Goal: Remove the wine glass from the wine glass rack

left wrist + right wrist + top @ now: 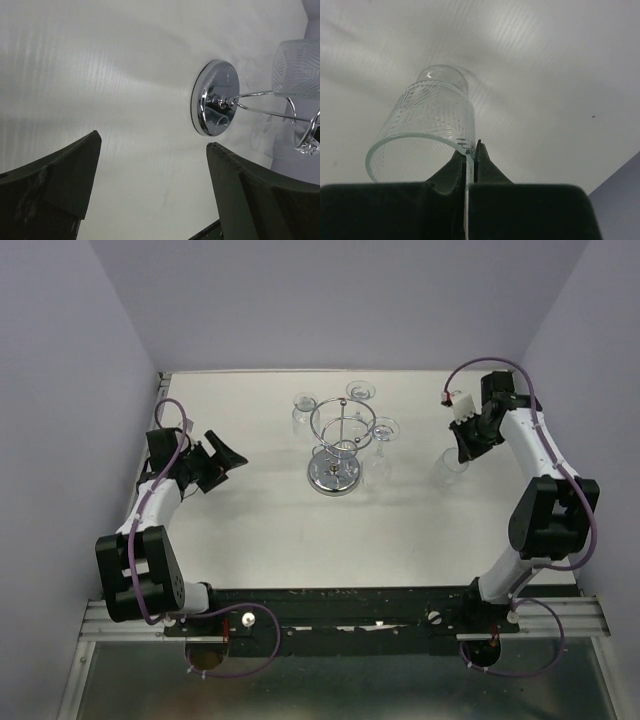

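Note:
The chrome wine glass rack (338, 445) stands mid-table on its round mirrored base (215, 97). Three clear glasses still hang around its ring, one of them (383, 430) on the right side; an etched one (297, 70) shows in the left wrist view. My right gripper (463, 448) is shut on the rim wall of an etched wine glass (430, 125), one finger inside and one outside. That glass (450, 468) is upright, right of the rack and apart from it. I cannot tell whether it touches the table. My left gripper (225, 455) is open and empty, left of the rack, pointing at it (152, 145).
The white table (250, 520) is enclosed by lilac walls on the left, back and right. The right wall (625, 200) is close to my right gripper. The arm bases sit on a black rail (340, 605) at the near edge.

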`<act>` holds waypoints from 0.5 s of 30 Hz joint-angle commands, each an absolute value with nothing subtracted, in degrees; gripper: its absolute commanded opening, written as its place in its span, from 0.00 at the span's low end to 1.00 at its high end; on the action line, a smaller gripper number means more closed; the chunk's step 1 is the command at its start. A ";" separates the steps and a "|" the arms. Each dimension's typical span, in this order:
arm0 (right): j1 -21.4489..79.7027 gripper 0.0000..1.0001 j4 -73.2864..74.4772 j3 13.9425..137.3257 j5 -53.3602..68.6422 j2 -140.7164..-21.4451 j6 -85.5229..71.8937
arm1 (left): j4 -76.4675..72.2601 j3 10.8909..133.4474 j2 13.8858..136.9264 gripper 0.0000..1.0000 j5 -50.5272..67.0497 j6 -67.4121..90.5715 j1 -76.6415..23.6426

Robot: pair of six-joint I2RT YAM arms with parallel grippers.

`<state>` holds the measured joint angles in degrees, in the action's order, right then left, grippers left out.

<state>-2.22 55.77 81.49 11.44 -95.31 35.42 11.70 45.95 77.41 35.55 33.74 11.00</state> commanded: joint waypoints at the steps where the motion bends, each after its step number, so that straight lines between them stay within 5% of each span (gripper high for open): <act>1: -5.18 0.01 57.83 93.05 8.88 -102.28 26.37 | 12.03 48.60 78.48 0.99 35.69 31.22 13.71; 15: -12.57 0.01 63.36 120.31 0.26 -125.41 19.95 | 18.98 49.92 77.26 0.99 34.63 25.05 14.06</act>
